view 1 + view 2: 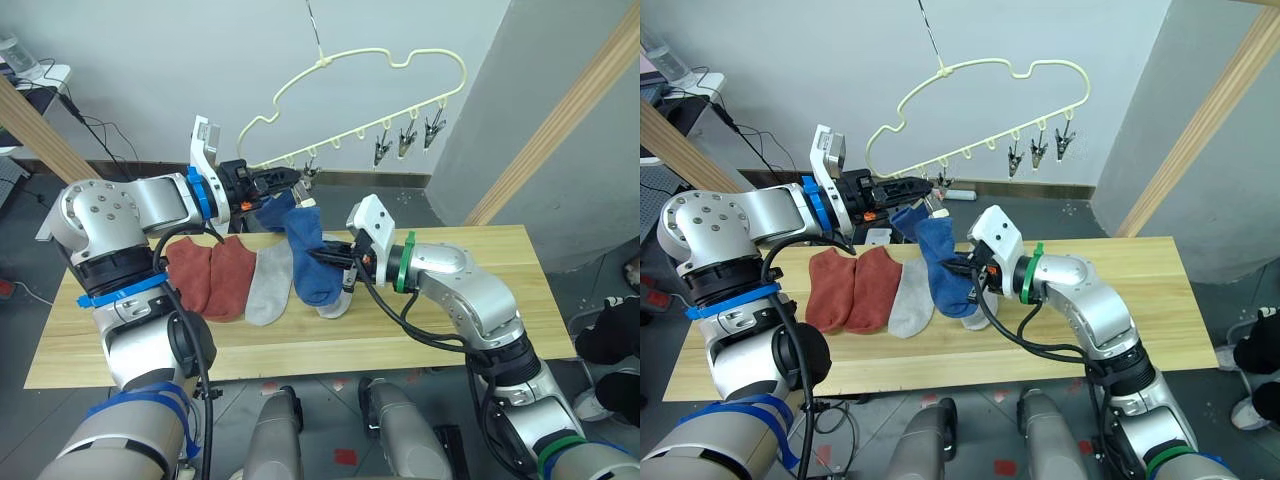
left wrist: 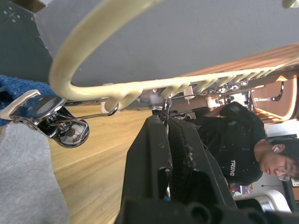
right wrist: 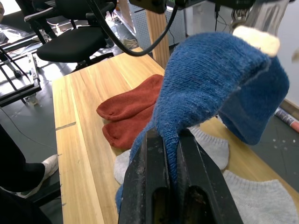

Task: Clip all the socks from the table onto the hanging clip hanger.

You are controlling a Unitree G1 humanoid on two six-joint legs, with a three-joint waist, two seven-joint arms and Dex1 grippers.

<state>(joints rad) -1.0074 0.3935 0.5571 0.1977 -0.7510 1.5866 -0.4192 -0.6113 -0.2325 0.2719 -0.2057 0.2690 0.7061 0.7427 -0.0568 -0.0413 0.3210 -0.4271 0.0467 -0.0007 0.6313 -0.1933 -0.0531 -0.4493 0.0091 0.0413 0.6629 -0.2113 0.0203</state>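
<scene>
Soft matt knit socks (image 3: 210,84); smooth pale grained wood desk (image 1: 480,260); glossy cream hanger (image 2: 93,56) with shiny metal clips (image 2: 60,126).

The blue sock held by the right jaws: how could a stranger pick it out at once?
Start at the cream clip hanger above the table. Below its left end, a blue sock hangs toward the tabletop, pinched by the right gripper. Unlike the flat rust-red socks, it is lifted.

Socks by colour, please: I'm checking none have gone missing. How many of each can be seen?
Rust-red socks: 2
Light grey socks: 2
Blue socks: 2
Total: 6
</scene>
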